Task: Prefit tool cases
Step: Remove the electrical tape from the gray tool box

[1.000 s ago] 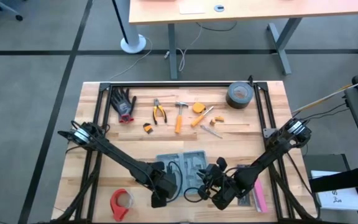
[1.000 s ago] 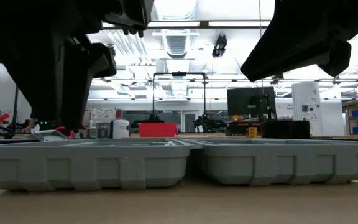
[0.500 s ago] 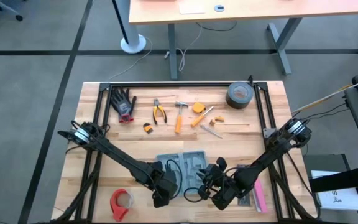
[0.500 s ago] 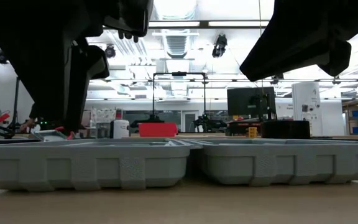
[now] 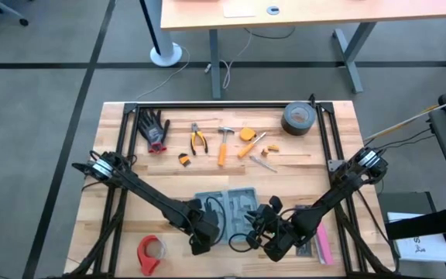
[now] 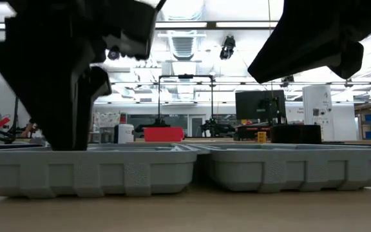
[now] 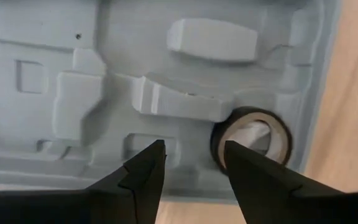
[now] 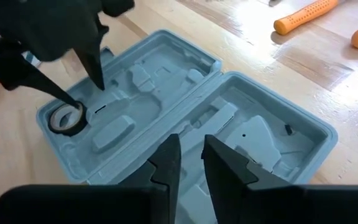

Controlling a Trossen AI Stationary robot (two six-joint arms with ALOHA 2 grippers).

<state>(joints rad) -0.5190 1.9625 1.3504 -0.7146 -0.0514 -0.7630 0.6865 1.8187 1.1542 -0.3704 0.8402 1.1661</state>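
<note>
The blue-grey tool case point(image 5: 235, 209) lies open on the table with both halves flat and the moulded trays up point(image 8: 185, 106) point(image 6: 172, 171). A small black tape roll point(image 7: 250, 134) point(image 8: 65, 118) lies in a round slot at the corner of the left half. My left gripper point(image 7: 191, 155) point(image 8: 89, 98) point(image 5: 202, 236) points down over that half, open, with nothing between its fingers. My right gripper point(image 8: 191, 155) point(image 5: 263, 232) hangs slanting over the right half's right edge. Its fingers show only a narrow gap with nothing in it. My left gripper has one finger point(image 7: 232, 155) right beside the tape roll's rim point(image 7: 216, 140), coming from above. I cannot tell whether it touches the roll. My right gripper touches nothing.
Along the far side lie a black glove point(image 5: 154, 128), pliers point(image 5: 198, 139), an orange-handled hammer point(image 5: 224, 144), small orange pieces point(image 5: 248, 133) and a grey duct tape roll point(image 5: 297, 118). A red tape roll point(image 5: 151, 249) lies near left, and pink and black bars point(image 5: 321, 244) near right.
My left gripper has sunk toward the case's left half and rolled slightly about its own axis, staying open. The case, the tape roll and my right arm have kept still.
</note>
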